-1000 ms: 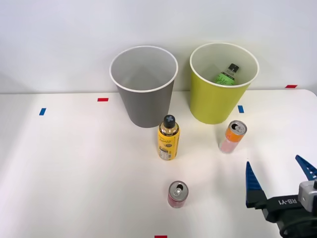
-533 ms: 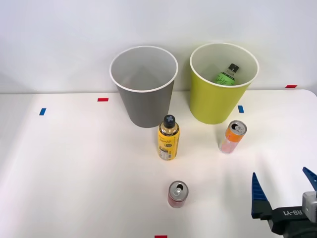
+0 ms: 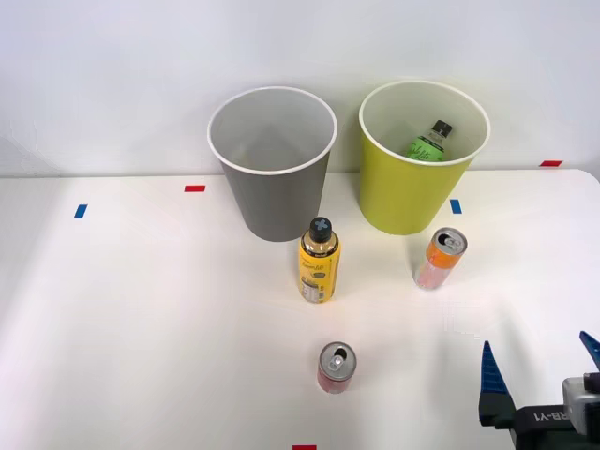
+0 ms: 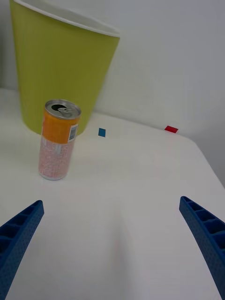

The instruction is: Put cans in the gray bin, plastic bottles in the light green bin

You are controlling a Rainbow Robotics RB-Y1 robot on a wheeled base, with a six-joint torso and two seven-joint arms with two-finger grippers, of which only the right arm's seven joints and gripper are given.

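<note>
1. White table (image 3: 141, 309) under a plain pale wall; the gray bin (image 3: 273, 164) and the light green bin (image 3: 422, 159) stand side by side at the far edge.
2. The right gripper (image 3: 542, 375) hovers near-right, its ribbed blue fingers (image 4: 18, 234) spread wide and holding nothing.
3. The orange-and-pink can (image 3: 441, 259) stands upright just in front of the green bin; the red can (image 3: 336, 367) stands nearer.
4. Both look like thin, smooth metal: probably light, slippery, easily dented. Grip mid-body across the width.
5. A yellow bottle (image 3: 319, 262) stands in front of the gray bin; a green bottle (image 3: 429, 141) lies in the green bin.
</note>
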